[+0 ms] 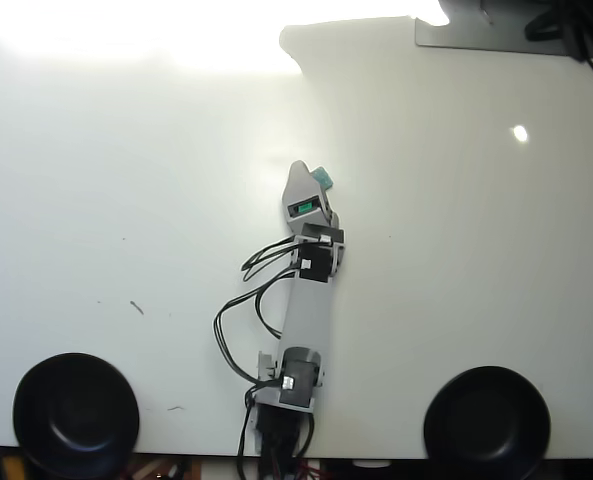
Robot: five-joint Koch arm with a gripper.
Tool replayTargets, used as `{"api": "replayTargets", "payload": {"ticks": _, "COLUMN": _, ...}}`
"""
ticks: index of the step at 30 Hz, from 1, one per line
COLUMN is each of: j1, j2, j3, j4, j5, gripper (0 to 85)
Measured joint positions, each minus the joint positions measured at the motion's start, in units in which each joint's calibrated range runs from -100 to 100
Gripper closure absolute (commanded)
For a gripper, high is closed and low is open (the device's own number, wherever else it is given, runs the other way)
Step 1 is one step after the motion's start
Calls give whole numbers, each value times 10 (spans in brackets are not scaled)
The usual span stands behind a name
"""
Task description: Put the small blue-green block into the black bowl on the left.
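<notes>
White tabletop (126, 200) fills the overhead view, glossy and bare, blown out by glare along the far edge, with one small light spot on the right and a faint dark scuff to the left. Dark clutter and a grey plate sit at the top right corner, well away from the fingers. Two look-alike bowls stand at the near edge, both far behind the fingers: the black bowl (75, 413) on the view's left, the other black bowl (486, 411) on the right. Between them the arm (304, 310) stretches up the middle, cables looping off its left side. The gripper (300, 176) lies over the small blue-green block (324, 177), of which only a teal corner shows, just right of the grey tip. Only one jaw is visible from above, so I cannot tell how far the fingers are apart or whether they hold anything. Judgement: the grasp is the step in hand. To do it well, straddle the block squarely, close on its flat sides, and lift straight up before swinging back to the left bowl.
</notes>
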Motion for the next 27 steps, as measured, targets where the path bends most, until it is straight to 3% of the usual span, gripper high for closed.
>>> {"api": "replayTargets", "payload": {"ticks": 18, "j1": -8, "j2": 64, "j3": 38, "j4": -4, "j5": -17, "gripper": 484}}
{"api": "replayTargets", "payload": {"ticks": 23, "j1": -9, "j2": 66, "j3": 38, "j4": -4, "j5": -19, "gripper": 691}}
{"api": "replayTargets", "payload": {"ticks": 27, "j1": -12, "j2": 64, "j3": 45, "j4": -4, "j5": -21, "gripper": 775}}
